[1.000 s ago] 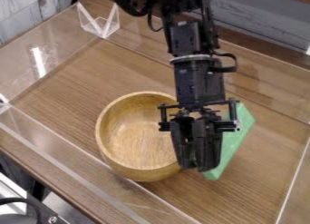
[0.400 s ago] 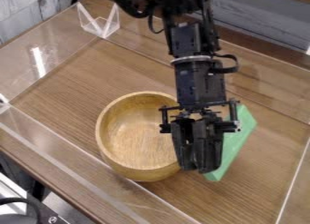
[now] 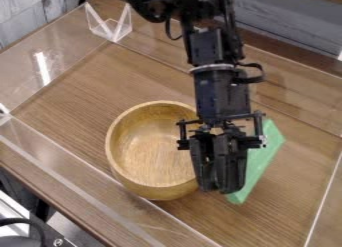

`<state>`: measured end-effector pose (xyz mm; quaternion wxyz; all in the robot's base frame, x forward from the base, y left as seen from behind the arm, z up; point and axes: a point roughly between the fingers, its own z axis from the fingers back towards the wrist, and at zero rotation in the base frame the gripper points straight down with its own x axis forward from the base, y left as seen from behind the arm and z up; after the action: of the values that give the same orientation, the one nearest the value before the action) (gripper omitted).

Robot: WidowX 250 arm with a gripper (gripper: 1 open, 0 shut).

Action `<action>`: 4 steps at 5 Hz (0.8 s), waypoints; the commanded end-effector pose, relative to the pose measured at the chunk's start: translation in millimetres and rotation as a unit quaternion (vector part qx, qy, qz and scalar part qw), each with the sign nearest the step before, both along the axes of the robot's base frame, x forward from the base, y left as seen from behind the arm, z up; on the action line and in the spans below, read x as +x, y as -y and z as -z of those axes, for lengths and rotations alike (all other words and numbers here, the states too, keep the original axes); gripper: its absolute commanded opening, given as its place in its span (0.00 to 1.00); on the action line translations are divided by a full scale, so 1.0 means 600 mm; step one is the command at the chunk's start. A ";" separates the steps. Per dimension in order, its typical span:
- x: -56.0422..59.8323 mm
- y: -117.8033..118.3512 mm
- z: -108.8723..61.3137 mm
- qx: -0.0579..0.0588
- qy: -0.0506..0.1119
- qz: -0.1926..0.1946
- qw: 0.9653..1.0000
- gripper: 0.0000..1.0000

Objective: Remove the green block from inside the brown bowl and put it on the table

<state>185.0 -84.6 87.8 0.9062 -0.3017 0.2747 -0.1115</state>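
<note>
The green block (image 3: 265,161), beside the bowl (image 3: 123,152) toward the desk's (image 3: 80,96) right edge, looks light and stiff; grasp it mid-length across its narrow width. The hand (image 3: 222,187) is clenched, its grip on the block unclear.

The light on me is moderate and even, and it seems soft; I cannot tell where it comes from. My desk (image 3: 80,86) shows warm and brown, with a faint whitish sheen along its lower left part. Thin pale glints run along the clear walls at the left of the frame. Near the middle, my black arm (image 3: 218,76) is dark, but its parts can be told apart, and my pincer can be made out. Inside the bowl (image 3: 150,141), the shading is gentle. The small picture is slightly soft, fine detail lost throughout.
</note>
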 end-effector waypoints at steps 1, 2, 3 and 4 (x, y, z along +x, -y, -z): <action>0.008 0.004 -0.012 -0.010 0.017 0.011 1.000 0.00; 0.007 0.005 -0.012 -0.014 0.014 0.016 1.000 0.00; 0.005 0.006 -0.011 -0.017 0.009 0.019 1.000 0.00; 0.004 0.006 -0.010 -0.021 0.005 0.024 0.999 0.00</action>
<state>180.9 -85.6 86.6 0.8949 -0.3123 0.2938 -0.1236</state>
